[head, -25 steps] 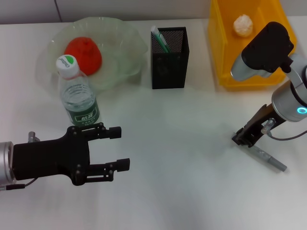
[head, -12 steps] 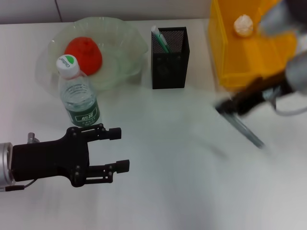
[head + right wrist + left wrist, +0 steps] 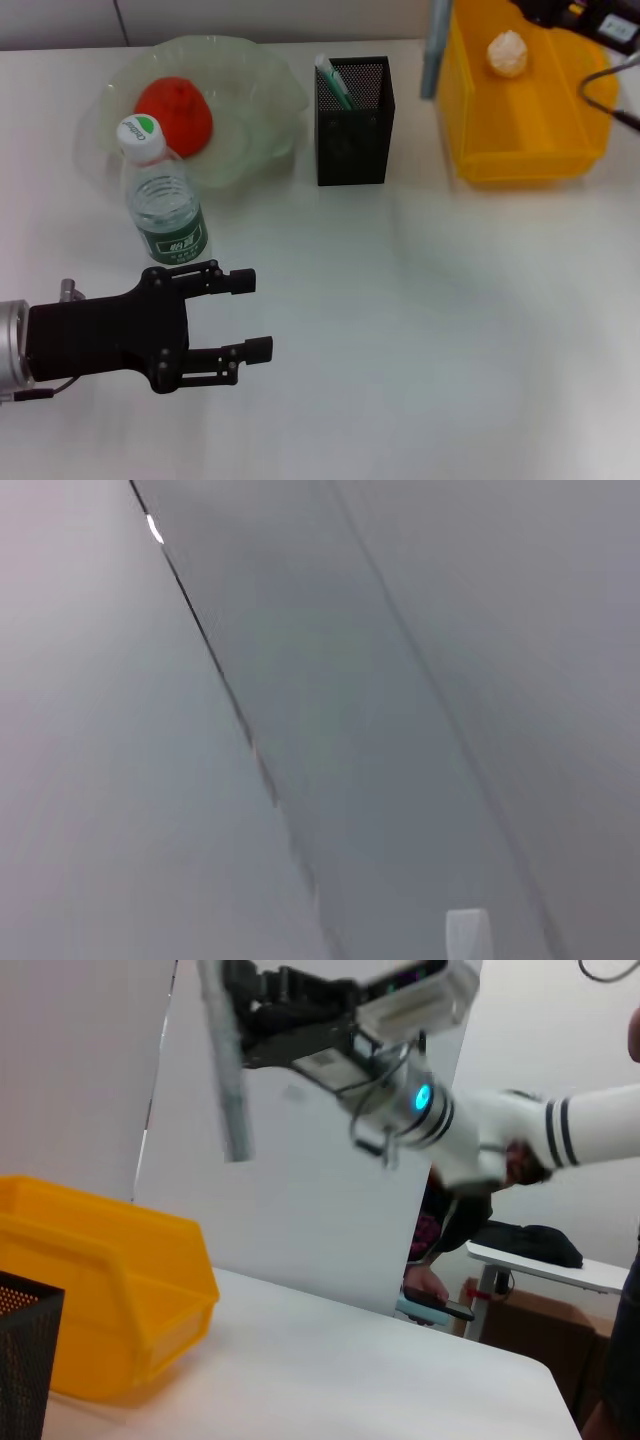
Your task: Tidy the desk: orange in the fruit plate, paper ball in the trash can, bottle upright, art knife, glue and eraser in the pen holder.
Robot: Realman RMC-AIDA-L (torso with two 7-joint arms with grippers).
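The right end effector [image 3: 250,1005], mostly cut off in the head view, grips the grey art knife [image 3: 225,1070] hanging below it, raised above the yellow trash can [image 3: 520,120]. The left end effector [image 3: 245,315] hovers open beside the upright bottle [image 3: 165,195].

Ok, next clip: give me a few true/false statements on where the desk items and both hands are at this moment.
1. The bottle stands upright beside the fruit plate. True.
2. The paper ball lies on the bare desk. False: it is in the yellow bin.
3. The right hand holds the art knife raised in the air. True.
4. The left hand is shut on the bottle. False: it is open and empty, near the bottle.
5. The orange sits in the pen holder. False: it is in the fruit plate.
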